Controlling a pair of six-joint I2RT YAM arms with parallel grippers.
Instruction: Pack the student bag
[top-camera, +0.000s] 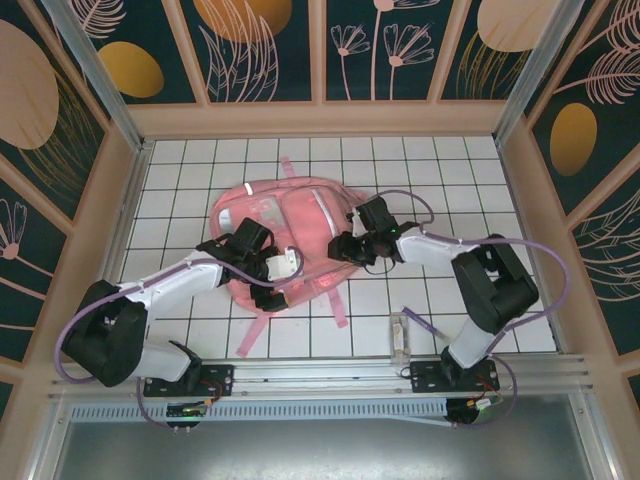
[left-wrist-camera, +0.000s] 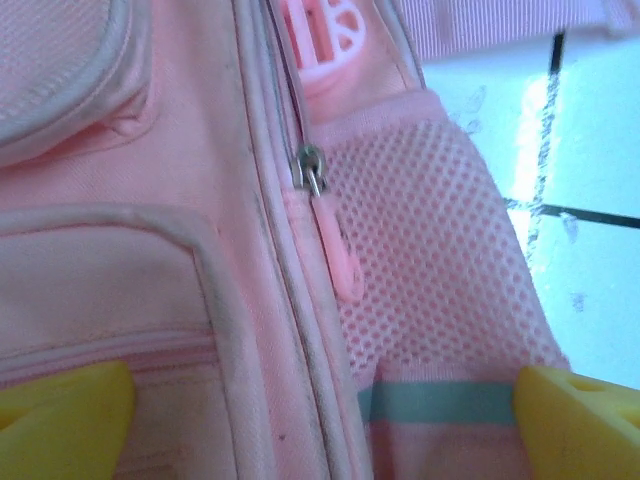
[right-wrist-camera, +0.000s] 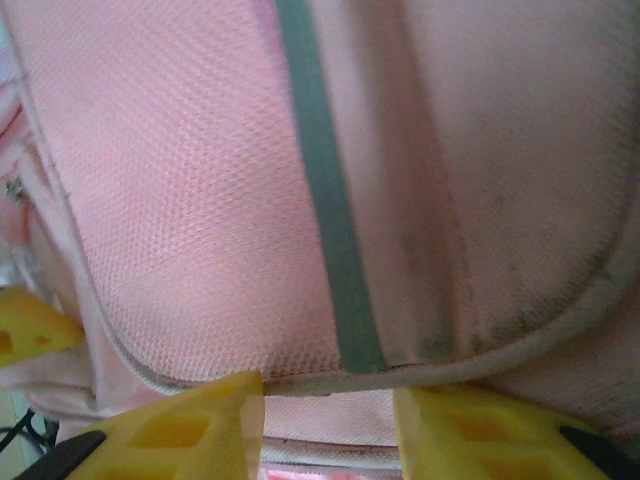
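The student bag (top-camera: 300, 225), a big soft pink backpack, lies flat in the middle of the white tiled table (top-camera: 180, 180). My left gripper (top-camera: 268, 268) hovers over the bag's near left side. In the left wrist view its yellow fingertips (left-wrist-camera: 60, 415) stand far apart, so the left gripper (left-wrist-camera: 320, 430) is open, and a pink zipper pull (left-wrist-camera: 335, 250) lies on the bag (left-wrist-camera: 130, 250) beside a mesh pocket (left-wrist-camera: 430, 260). My right gripper (top-camera: 350, 245) rests on the bag's right side. The right gripper (right-wrist-camera: 325, 435) is open, straddling a piped pocket seam (right-wrist-camera: 330, 378) on the bag (right-wrist-camera: 180, 180) without pinching it.
A small clear box (top-camera: 401, 335) lies on the table near the right arm's base. Pink straps (top-camera: 255, 335) trail off the bag toward the near edge. Dark teal enclosure walls (top-camera: 125, 200) ring the table on three sides, and a metal rail (top-camera: 320, 372) runs along the front.
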